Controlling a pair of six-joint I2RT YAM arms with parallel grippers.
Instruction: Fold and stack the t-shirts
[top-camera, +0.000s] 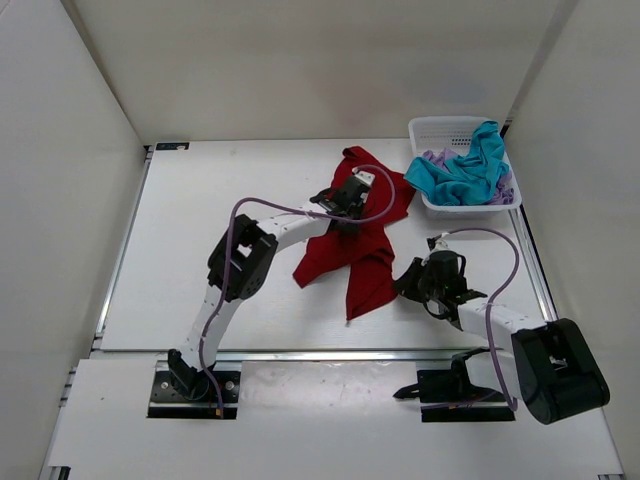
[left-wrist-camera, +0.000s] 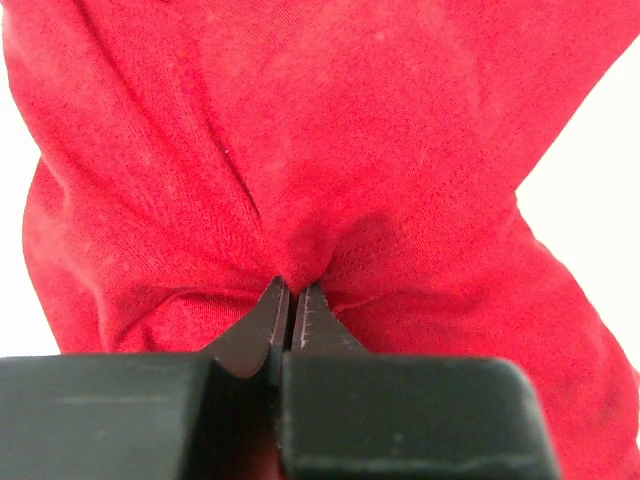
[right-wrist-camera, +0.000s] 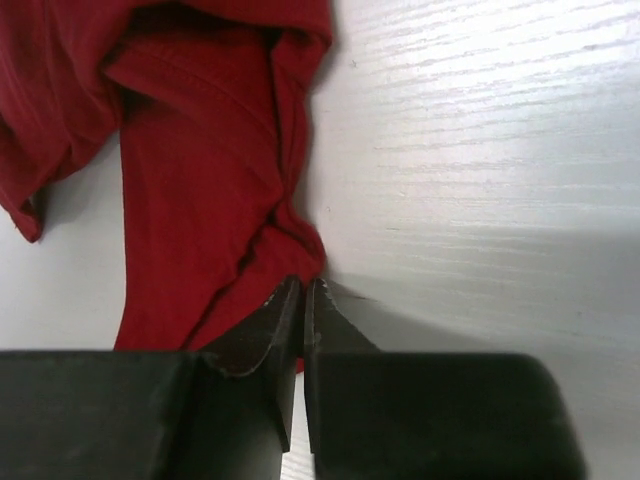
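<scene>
The deep red t-shirt (top-camera: 362, 240) lies crumpled in the middle of the table. My left gripper (top-camera: 345, 205) sits over its upper part, shut on a pinched fold of the red cloth (left-wrist-camera: 330, 200). My right gripper (top-camera: 415, 280) is at the shirt's right edge, low on the table, shut on the edge of the red cloth (right-wrist-camera: 210, 200). The teal-blue t-shirt (top-camera: 465, 170) lies heaped in the basket over the pale lavender t-shirt (top-camera: 435, 157), of which only bits show.
The white mesh basket (top-camera: 440, 128) stands at the back right corner. White walls close in the table on the left, back and right. The bare table surface (top-camera: 190, 250) spreads left of the shirt.
</scene>
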